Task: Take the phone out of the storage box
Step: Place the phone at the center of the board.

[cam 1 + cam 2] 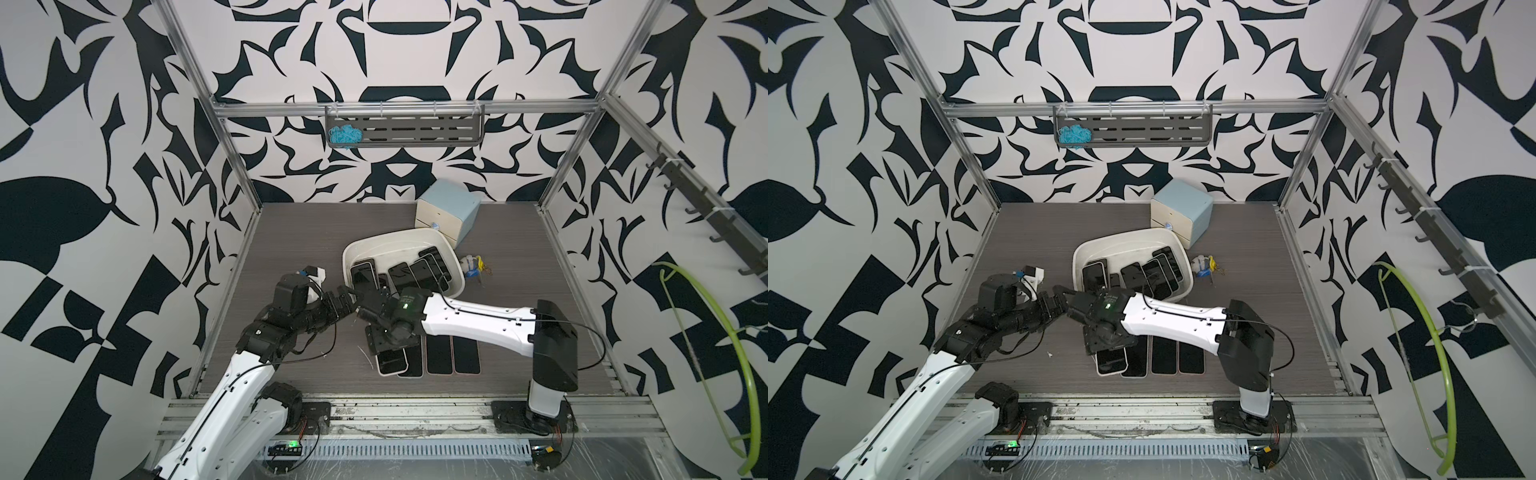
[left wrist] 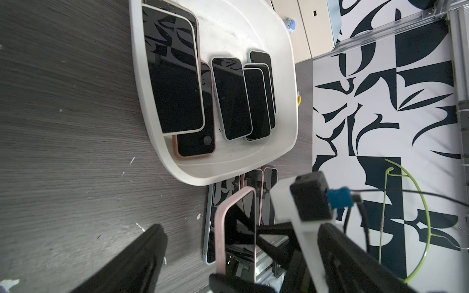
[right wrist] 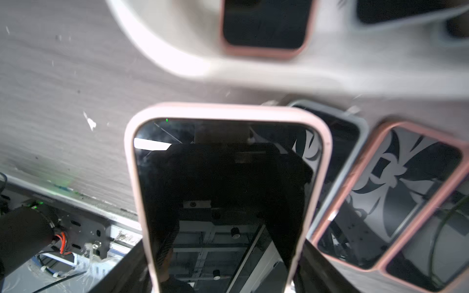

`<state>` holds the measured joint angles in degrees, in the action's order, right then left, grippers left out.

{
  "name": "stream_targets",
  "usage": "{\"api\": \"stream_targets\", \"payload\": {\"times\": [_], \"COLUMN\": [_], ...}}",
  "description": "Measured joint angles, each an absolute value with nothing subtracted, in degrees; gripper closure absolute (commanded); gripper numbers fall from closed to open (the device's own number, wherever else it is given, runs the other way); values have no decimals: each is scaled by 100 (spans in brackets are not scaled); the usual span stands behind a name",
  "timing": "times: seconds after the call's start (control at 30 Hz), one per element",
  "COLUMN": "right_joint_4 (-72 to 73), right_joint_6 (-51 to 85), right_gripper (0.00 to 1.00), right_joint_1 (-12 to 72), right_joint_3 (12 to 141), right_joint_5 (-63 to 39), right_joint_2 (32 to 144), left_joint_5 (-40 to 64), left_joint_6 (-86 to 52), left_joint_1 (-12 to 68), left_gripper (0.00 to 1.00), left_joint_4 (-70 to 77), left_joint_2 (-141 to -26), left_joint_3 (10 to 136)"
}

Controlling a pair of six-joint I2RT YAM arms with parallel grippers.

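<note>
The off-white storage box lies mid-table with several dark-screened phones lying in it. My right gripper is shut on the sides of a pink-cased phone, held out over the table just in front of the box rim. In the left wrist view this phone stands edge-on between the wide-apart fingers of my left gripper, which is open and touches nothing. In both top views the two grippers meet at the box's near left corner, and they hide only part of the held phone.
Several phones lie side by side on the table in front of the box, partly under my right wrist. A cream two-drawer cabinet with a blue top stands behind the box. A small blue and yellow item lies to its right.
</note>
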<state>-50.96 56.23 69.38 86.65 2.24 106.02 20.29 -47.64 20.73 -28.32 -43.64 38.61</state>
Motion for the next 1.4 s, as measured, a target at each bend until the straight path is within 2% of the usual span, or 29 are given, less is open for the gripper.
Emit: {"api": "stream_targets", "payload": {"times": [0.37,0.7,1.13,1.4], "right_joint_4": [-4569,-3946,-3935,-4110], "right_joint_6": [6635,6910,6510,6036], "right_gripper": [30,11,8,8], "right_joint_1": [7212,7140,7039,6925], "right_joint_3": [8576,8370,8305,8425], "right_joint_5": [624,799,742,445], "right_joint_2": [11410,11636,11434,10396], "left_joint_5": [2001,1962,1920,1817], "left_joint_6": [-4700,-4652,-4657,-4775], "left_joint_1": [2043,2043,2043,2043], "left_gripper": [0,0,0,0], "left_joint_4": [-3144,-3483,-3704,-3524], "left_joint_2": [-4136,-3844,-3730,-4005], "left_joint_3": [3865,3885,4027,4027]}}
